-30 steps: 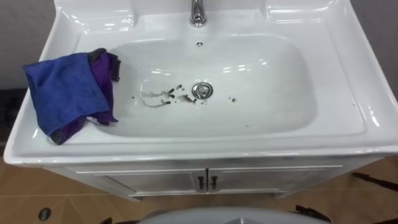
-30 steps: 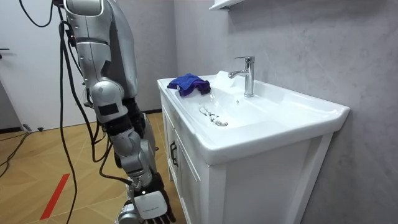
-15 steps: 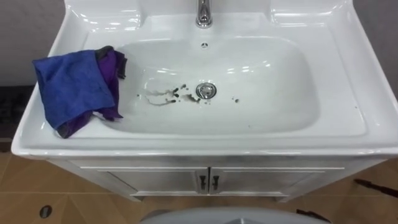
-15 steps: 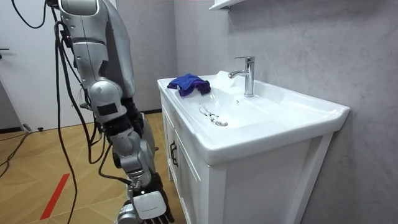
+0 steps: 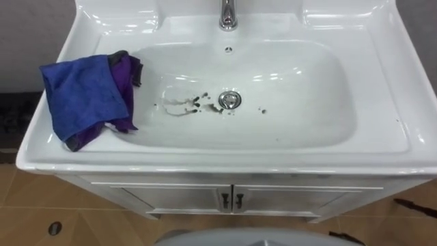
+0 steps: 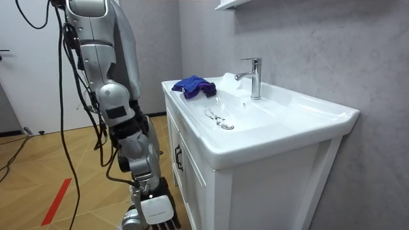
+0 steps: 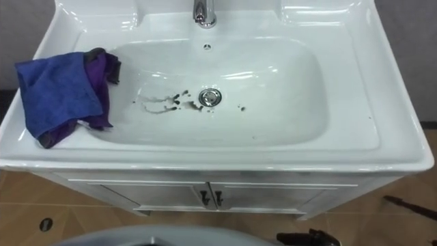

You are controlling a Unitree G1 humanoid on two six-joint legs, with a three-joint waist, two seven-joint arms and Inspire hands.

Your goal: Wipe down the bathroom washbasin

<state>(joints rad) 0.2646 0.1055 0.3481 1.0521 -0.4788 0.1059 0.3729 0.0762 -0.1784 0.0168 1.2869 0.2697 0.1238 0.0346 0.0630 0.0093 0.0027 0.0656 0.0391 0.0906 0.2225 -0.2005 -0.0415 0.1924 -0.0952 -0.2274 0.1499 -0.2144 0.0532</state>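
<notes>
Grey and hanging low beside the white vanity cabinet [image 6: 192, 185], the right robot hand [image 6: 151, 216] is open and empty, while the blue-and-purple cloth [image 5: 89, 99] lies crumpled on the basin's [image 5: 307, 109] left rim, well apart from dark smears [image 5: 181, 104] beside the drain [image 5: 230, 100].

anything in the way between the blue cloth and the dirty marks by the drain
Nothing visible. The blue cloth lies on the basin's left rim, one edge hanging into the bowl; the dark marks sit just left of the drain, with bare porcelain between. The tap stands at the back, off that line.
</notes>
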